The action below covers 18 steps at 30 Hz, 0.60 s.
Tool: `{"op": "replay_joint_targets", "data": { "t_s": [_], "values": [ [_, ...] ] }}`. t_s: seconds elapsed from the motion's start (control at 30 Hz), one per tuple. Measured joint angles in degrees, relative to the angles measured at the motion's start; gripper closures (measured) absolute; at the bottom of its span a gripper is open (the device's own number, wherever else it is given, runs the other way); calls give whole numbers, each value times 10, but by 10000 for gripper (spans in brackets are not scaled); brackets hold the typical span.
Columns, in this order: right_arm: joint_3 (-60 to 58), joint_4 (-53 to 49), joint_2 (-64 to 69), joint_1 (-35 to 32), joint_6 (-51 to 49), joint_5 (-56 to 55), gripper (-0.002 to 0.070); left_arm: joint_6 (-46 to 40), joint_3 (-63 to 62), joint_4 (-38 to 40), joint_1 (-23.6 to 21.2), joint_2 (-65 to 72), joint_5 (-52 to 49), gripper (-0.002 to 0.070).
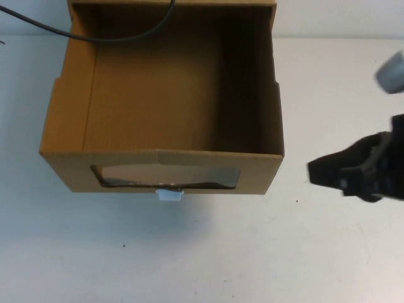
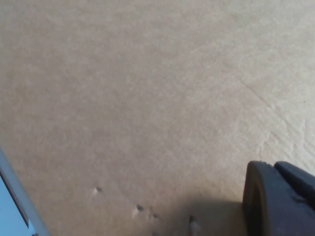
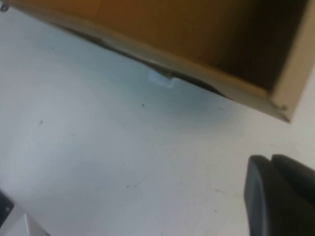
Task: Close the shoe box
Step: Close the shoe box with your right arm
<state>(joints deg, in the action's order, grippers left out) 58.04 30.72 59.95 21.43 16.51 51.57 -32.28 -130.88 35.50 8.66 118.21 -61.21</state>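
Now the shoe box (image 1: pixel 164 101) sits pulled open mid-table (image 1: pixel 202 252), its white tab (image 1: pixel 170 195) facing us. The right gripper (image 1: pixel 314 173) hovers beside it, fingers seemingly clenched. The left gripper (image 2: pixel 278 201) presses near cardboard; grip unclear.

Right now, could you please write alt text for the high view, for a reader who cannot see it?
An open, empty shoe box stands on a white table, with its clear window and white pull tab facing the camera. The right gripper hovers to its right, apart from it; a black cable crosses the far edge. The left gripper is not visible.
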Motion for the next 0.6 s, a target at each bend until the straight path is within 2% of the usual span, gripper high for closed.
{"op": "replay_joint_targets", "data": {
  "t_s": [0.17,0.27,0.37,0.6],
  "values": [
    [55,-115,71,178,-104,-49,687,0,0,0,0,0,1,677],
    [90,-150,127,243,-130,-69,687,0,0,0,0,0,1,677],
    [131,-158,179,267,-137,-79,687,0,0,0,0,0,1,677],
    [214,-176,272,270,-139,-83,687,0,0,1,0,0,2,677]
  ]
}}
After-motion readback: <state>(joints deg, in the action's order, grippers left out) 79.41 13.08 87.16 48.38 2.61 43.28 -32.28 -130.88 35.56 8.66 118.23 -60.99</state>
